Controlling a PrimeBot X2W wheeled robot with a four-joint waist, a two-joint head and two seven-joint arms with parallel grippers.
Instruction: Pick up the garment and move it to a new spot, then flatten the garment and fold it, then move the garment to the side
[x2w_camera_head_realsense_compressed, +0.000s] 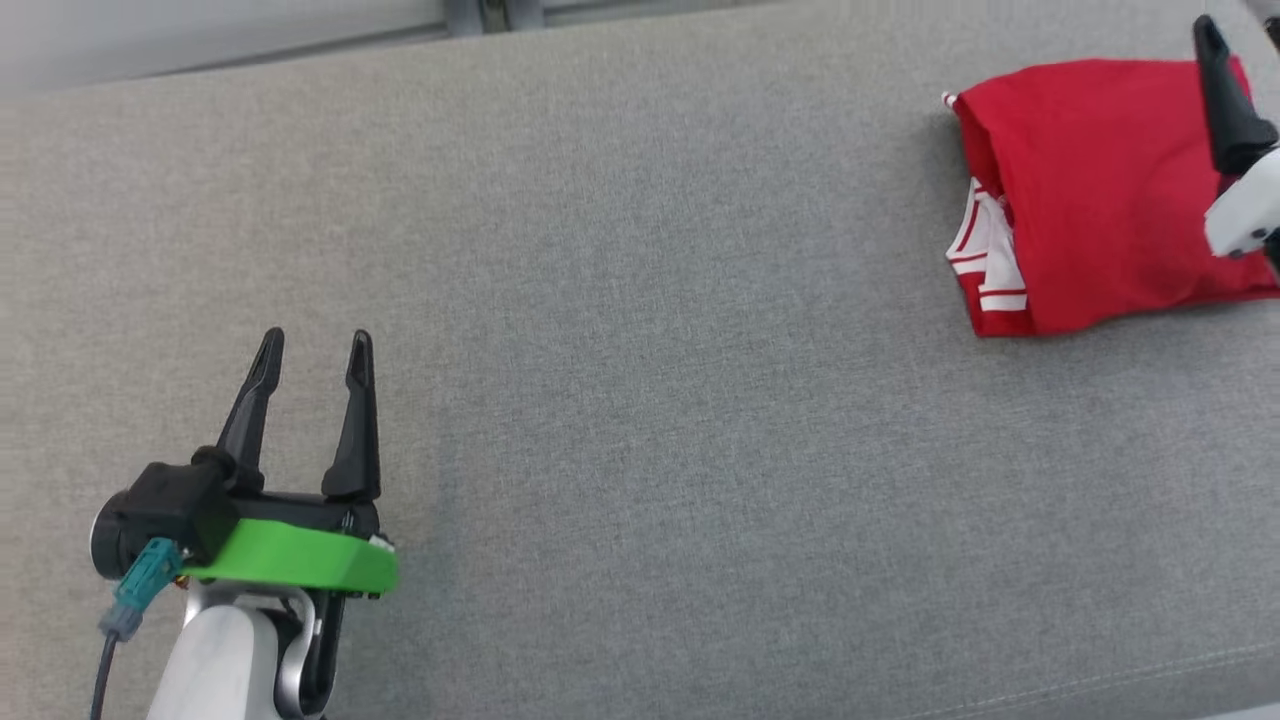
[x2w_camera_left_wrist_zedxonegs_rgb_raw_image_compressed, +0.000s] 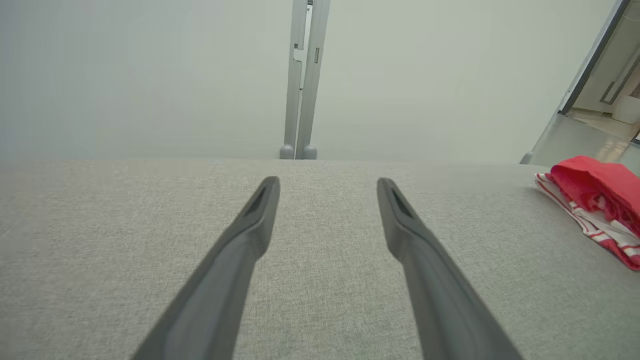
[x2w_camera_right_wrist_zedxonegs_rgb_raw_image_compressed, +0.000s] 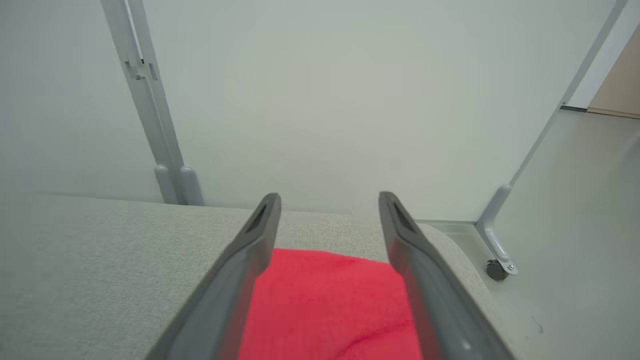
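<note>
Looking along your right gripper (x2w_camera_right_wrist_zedxonegs_rgb_raw_image_compressed: 328, 197), you find its two dark fingers spread apart with nothing pinched between them. They hang over the red garment (x2w_camera_right_wrist_zedxonegs_rgb_raw_image_compressed: 325, 300); whether they touch the cloth, you cannot tell. In the head view one finger (x2w_camera_head_realsense_compressed: 1225, 90) of that gripper crosses the garment's (x2w_camera_head_realsense_compressed: 1100, 190) right side. The garment lies folded into a compact bundle, with white striped trim showing at its left edge, at the far right of the grey fabric surface (x2w_camera_head_realsense_compressed: 640, 300), near the rounded corner. Your left gripper (x2w_camera_head_realsense_compressed: 315, 340) is also released, fingers parted and empty, low at the near left and well apart from the garment. Beyond its fingers stands a grey post (x2w_camera_left_wrist_zedxonegs_rgb_raw_image_compressed: 302, 80) against the pale wall.
</note>
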